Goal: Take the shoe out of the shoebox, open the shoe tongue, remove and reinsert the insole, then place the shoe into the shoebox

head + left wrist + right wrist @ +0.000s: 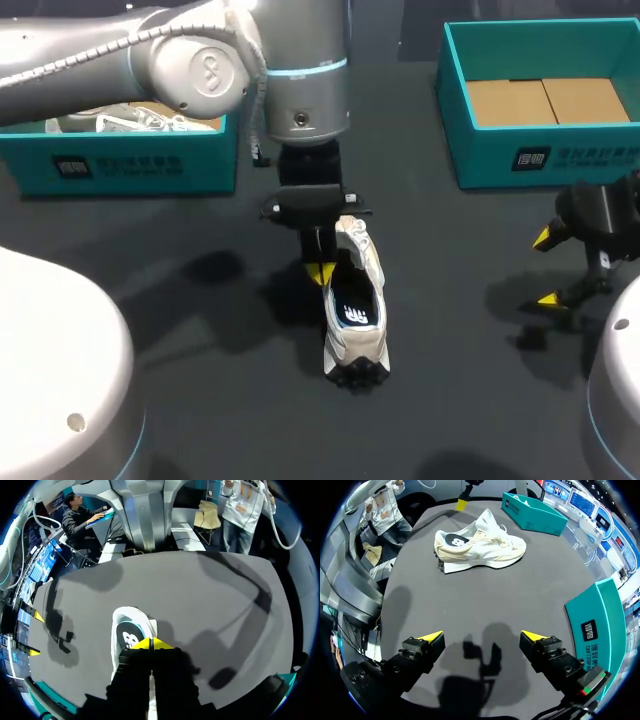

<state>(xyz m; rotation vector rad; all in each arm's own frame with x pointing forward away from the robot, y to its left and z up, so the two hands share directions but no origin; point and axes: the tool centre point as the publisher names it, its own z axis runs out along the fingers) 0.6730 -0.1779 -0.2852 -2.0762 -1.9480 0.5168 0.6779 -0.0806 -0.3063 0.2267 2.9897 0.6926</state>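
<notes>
The left gripper [152, 643] hangs right over the shoe [355, 315] on the table [200, 340], tips pressed together. The right gripper [546, 268] (well off to the side) gapes wide. One box [140, 162] holds another shoe [150, 121].

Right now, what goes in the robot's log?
shoe: on table, insole inside | left gripper: shut, at shoe | right gripper: open, empty

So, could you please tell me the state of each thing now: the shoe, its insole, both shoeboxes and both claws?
shoe: out of the boxes, upright on its sole on the table.
insole: in place inside the shoe.
left shoebox: open, something white inside, partly hidden.
right shoebox: open, only its brown bottom shows.
left claw: shut, by the shoe's opening.
right claw: open, over bare table.
</notes>
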